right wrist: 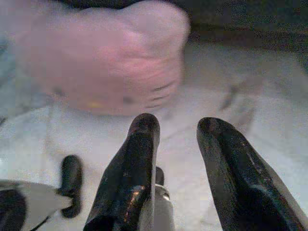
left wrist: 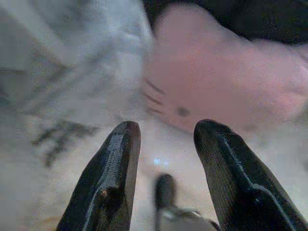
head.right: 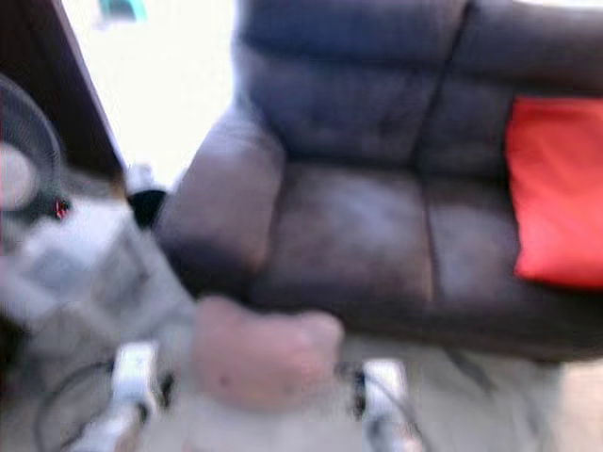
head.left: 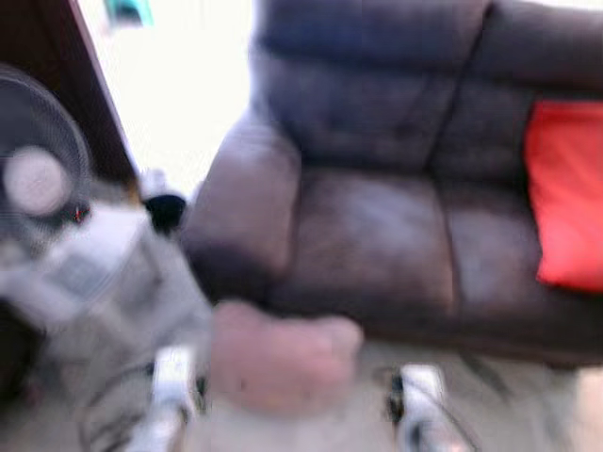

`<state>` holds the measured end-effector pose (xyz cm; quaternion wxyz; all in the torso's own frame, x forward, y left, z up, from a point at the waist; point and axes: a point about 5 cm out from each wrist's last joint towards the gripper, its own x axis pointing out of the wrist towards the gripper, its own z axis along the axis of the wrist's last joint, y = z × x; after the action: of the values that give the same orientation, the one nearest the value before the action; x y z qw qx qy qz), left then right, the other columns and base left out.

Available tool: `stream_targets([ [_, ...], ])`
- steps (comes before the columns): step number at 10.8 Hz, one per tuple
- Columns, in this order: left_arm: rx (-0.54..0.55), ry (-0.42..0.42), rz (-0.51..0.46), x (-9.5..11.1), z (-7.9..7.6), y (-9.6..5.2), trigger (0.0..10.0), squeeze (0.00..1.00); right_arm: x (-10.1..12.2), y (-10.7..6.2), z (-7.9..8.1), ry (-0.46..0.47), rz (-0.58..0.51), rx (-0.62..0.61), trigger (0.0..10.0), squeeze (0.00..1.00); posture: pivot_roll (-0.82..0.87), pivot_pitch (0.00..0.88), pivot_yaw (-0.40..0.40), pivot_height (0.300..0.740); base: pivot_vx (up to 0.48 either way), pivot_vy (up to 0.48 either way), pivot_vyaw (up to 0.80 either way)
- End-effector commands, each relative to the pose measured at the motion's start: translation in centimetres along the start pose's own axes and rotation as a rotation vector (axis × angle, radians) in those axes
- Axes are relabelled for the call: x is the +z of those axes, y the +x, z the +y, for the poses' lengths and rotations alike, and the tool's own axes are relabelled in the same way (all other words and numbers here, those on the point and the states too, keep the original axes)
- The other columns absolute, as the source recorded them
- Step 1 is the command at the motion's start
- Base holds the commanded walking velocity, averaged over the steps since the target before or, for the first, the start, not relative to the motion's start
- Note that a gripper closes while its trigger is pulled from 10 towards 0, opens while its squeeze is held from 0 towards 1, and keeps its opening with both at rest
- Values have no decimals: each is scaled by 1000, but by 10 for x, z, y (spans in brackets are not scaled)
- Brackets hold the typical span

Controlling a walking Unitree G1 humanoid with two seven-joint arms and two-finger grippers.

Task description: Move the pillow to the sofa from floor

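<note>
A pink pillow (head.left: 283,363) lies on the pale floor just in front of the dark sofa (head.left: 377,226); the picture is blurred. My left gripper (left wrist: 166,132) is low at the pillow's left side, open, its fingers pointing at the pillow (left wrist: 226,91) with nothing between them. My right gripper (right wrist: 178,127) is low at the pillow's right side, also open, and the pillow (right wrist: 110,62) lies a short way beyond its fingertips. Neither gripper touches the pillow.
A red cushion (head.left: 565,198) leans at the sofa's right end. A standing fan (head.left: 38,179) and crumpled grey fabric (head.left: 104,282) are at the left. A bright doorway (head.left: 179,85) is behind the sofa's arm. Pale floor (head.left: 509,405) lies at the right front.
</note>
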<state>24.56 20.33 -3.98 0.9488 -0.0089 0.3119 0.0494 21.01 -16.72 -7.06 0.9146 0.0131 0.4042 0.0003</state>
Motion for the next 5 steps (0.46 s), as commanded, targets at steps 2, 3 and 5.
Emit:
stream_targets([
  [2,-26,15,33,-9,-9,-2,10000,0,-7,-2,-11,8,23,-32,10000,0,89,118,-63,740,0,131,0],
  [3,-37,24,28,-8,-10,-2,10000,0,-7,-2,-11,9,23,-31,10000,0,90,118,-64,740,0,0,0],
  [5,-49,27,35,-9,-13,-2,10000,0,-7,-2,-10,9,23,-31,10000,0,89,120,-65,740,0,0,0],
])
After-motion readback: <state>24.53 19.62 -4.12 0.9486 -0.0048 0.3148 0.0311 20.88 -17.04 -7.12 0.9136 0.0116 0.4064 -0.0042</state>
